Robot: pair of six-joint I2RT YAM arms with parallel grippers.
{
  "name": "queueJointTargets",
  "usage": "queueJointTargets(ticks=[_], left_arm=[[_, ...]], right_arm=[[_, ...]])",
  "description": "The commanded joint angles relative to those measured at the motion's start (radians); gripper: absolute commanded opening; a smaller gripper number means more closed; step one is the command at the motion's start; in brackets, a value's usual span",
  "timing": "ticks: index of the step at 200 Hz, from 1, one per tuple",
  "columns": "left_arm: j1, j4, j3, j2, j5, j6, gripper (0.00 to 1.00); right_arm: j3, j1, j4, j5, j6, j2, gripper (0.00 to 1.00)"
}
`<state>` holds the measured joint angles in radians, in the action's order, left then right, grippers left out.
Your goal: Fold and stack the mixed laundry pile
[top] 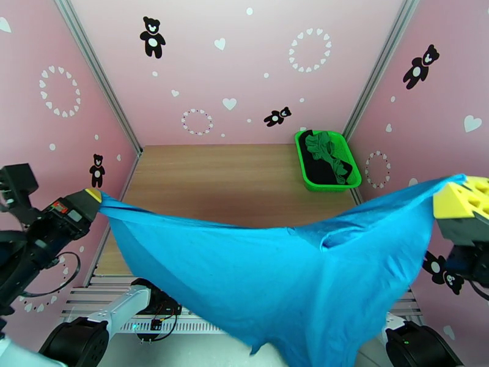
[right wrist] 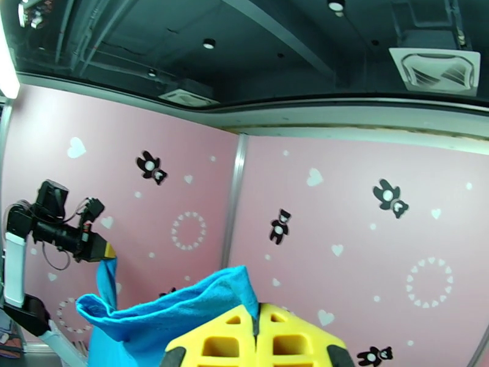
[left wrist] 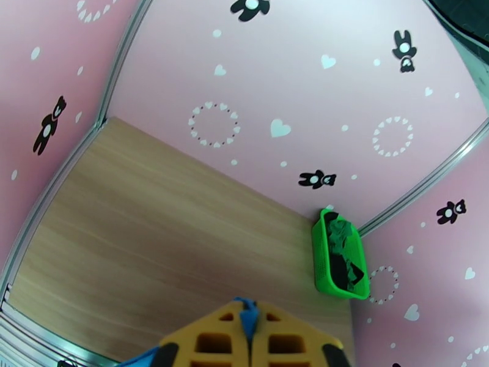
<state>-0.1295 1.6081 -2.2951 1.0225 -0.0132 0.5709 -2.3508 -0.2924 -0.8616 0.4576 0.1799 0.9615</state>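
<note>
Blue T-shirt (top: 269, 270) hangs stretched in the air above the near edge of the table (top: 214, 185). It is spread wide between the two arms, and its lower part sags down past that near edge. The left gripper (top: 93, 196), off the table's left side, has its yellow fingers pressed together on one corner of the cloth. Its wrist view shows a strip of blue pinched in the seam between them. The right gripper (top: 439, 200), off the table's right side, is likewise clamped on the opposite corner, with blue fabric bunched at its tips. Holding two corners high and well apart most likely serves to pull the shirt flat and shake out wrinkles, so that it can be laid open on the wood for folding. At the table's far right corner sits the green mesh basket (top: 330, 186), with the green garment (top: 327, 145) and the black garment (top: 318, 169) crumpled inside. I judge the task to be at an early stage, with nothing yet folded or stacked.
</note>
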Motion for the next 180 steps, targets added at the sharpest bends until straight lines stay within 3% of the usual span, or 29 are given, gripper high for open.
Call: queueJointTargets(ticks=[1,43,63,84,119,154,180], left_arm=[[0.005,-0.083,0.183,0.0,0.071,-0.019,0.0],[0.005,-0.357,0.649,0.069,0.143,-0.002,0.0],[0.008,-0.474,0.769,0.226,0.192,0.007,0.0],[0.021,-0.573,0.782,0.453,0.259,0.013,0.0],[0.074,-0.681,0.553,0.898,0.256,-0.006,0.0],[0.08,-0.546,0.068,1.329,0.284,-0.046,0.0],[0.098,-0.435,-0.258,1.548,0.265,-0.038,0.0]], right_arm=[[0.12,0.004,0.019,-0.124,-0.069,0.093,0.0],[0.504,0.005,0.224,-0.251,-0.142,0.255,0.0],[0.606,0.004,0.336,-0.296,-0.168,0.419,0.0],[0.609,0.009,0.446,-0.358,-0.192,0.65,0.0],[0.347,0.033,0.482,-0.418,-0.212,1.099,0.0],[-0.093,0.056,0.413,-0.463,-0.207,1.502,0.0],[-0.338,0.069,0.402,-0.489,-0.205,1.698,0.0]])
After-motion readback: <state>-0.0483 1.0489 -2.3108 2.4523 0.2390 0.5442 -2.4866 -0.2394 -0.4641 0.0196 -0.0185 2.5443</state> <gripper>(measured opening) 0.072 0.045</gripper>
